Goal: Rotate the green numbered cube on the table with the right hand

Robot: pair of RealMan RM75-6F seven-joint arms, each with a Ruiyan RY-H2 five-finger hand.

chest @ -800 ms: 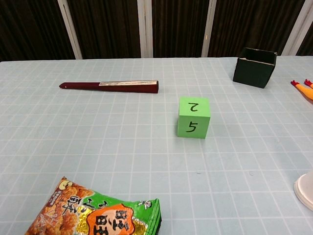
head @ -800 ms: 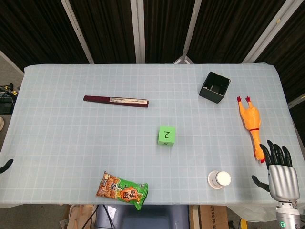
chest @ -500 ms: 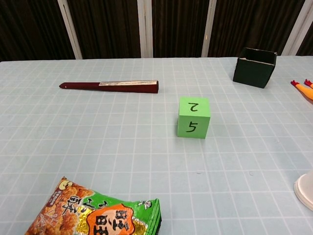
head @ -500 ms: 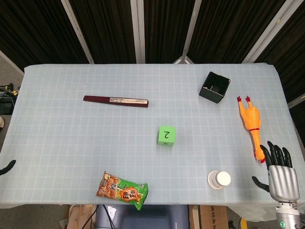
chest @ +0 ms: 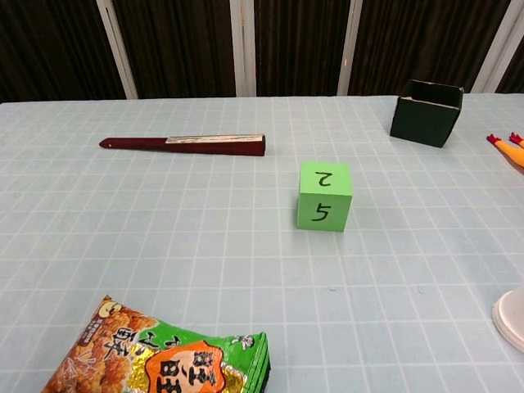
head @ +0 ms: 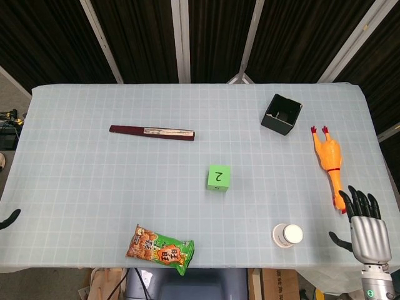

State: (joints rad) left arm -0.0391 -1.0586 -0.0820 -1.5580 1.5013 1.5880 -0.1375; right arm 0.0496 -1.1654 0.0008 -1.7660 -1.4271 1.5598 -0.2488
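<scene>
On the table: the green numbered cube (head: 219,177) sits near the middle of the gridded cloth (head: 87,187), free on all sides, untouched.
Right hand: the right hand (head: 365,228) hovers at the table's near right corner, fingers spread and holding nothing, well apart from the cube.
Left hand: only a dark tip of the left hand (head: 7,217) shows at the left edge; I cannot tell whether its fingers are apart or closed.
Step in hand: by my judgement the reach has not begun, so the whole rotation is left to do.
Risk, path: the white bottle (head: 287,235) stands between the right hand and the cube; a low sweep across could knock it over or roll it off the near edge.
Risk, neighbour: the rubber chicken (head: 329,164) lies just beside the hand's fingertips; a careless lift-off may nudge it.
Risk, cube: it looks light, so a one-sided push would likely slide it over the cloth instead of turning it, or tip it onto another face.
Writing, cube: top face reads "2", the face toward the robot reads "5", both handwritten in black.
Writing, snack bag (chest: 164,354): large printed characters on an orange and green pack, not legible to me.
Others: a closed folding fan (head: 152,132) and a dark open box (head: 281,114) lie farther back, out of the way.
</scene>
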